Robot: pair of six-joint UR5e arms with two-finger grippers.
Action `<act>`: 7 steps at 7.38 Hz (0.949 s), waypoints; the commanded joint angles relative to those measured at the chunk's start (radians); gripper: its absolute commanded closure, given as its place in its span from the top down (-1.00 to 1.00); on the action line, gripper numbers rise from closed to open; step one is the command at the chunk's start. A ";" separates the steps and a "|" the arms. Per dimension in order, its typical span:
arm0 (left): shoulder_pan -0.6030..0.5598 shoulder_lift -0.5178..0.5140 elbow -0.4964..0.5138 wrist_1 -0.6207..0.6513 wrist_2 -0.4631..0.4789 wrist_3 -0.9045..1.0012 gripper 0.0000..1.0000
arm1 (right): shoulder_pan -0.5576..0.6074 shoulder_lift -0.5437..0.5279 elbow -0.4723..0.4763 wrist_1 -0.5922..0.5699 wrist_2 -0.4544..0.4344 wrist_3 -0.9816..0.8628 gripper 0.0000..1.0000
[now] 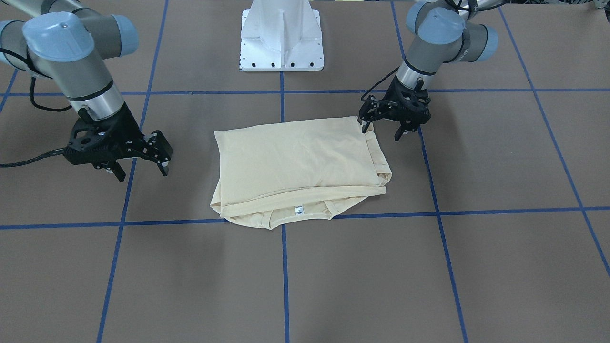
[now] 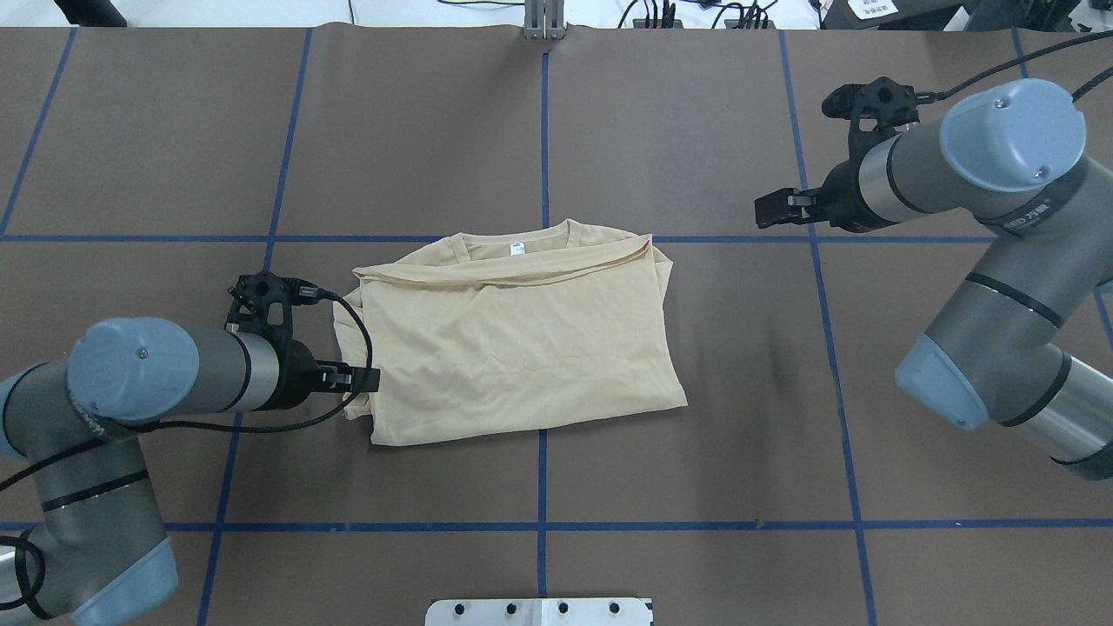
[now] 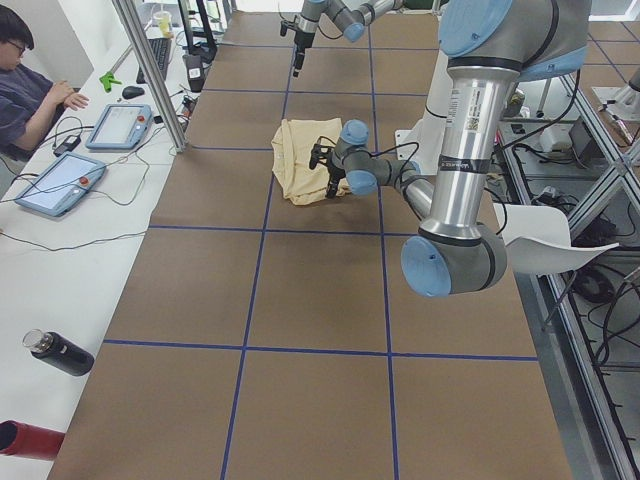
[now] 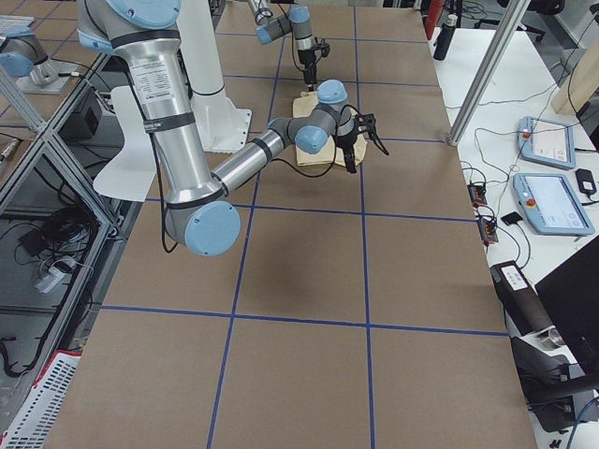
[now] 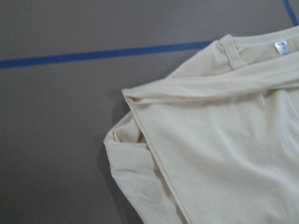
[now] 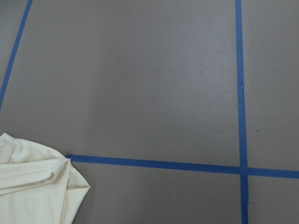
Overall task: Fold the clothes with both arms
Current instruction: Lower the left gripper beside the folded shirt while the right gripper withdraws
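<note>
The clothes are one cream-yellow shirt [image 1: 295, 157] [image 2: 513, 348], folded into a rough rectangle at the table's middle, plain side up. Its white neck label [image 2: 518, 249] [image 5: 281, 46] shows at the edge far from the robot. My left gripper [image 1: 382, 132] [image 2: 361, 380] is open at the shirt's near-left corner, one fingertip [image 1: 364, 127] right at the fabric edge. The left wrist view looks down on the shirt's layered corner [image 5: 135, 100]. My right gripper [image 1: 140, 169] [image 2: 774, 210] hangs open above bare table, well clear of the shirt's right side. The right wrist view catches only a shirt corner [image 6: 32, 186].
Blue tape lines [image 2: 543, 130] divide the brown table into squares. The white pedestal base [image 1: 281, 43] stands at the robot's edge. A person [image 3: 30, 90] sits at a side table with tablets [image 3: 60, 185] and bottles [image 3: 55, 352]. The same two tablets [image 4: 552, 173] show from the other end.
</note>
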 commanded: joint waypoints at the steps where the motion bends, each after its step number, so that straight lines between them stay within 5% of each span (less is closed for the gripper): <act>1: 0.064 0.002 0.002 -0.010 0.026 -0.056 0.33 | 0.010 -0.014 -0.002 0.021 0.011 -0.009 1.00; 5: 0.096 -0.004 0.005 -0.010 0.026 -0.057 0.29 | 0.008 -0.011 -0.005 0.021 0.001 -0.009 1.00; 7: 0.096 -0.004 0.009 -0.010 0.026 -0.056 0.03 | 0.007 -0.011 -0.005 0.021 -0.001 -0.007 1.00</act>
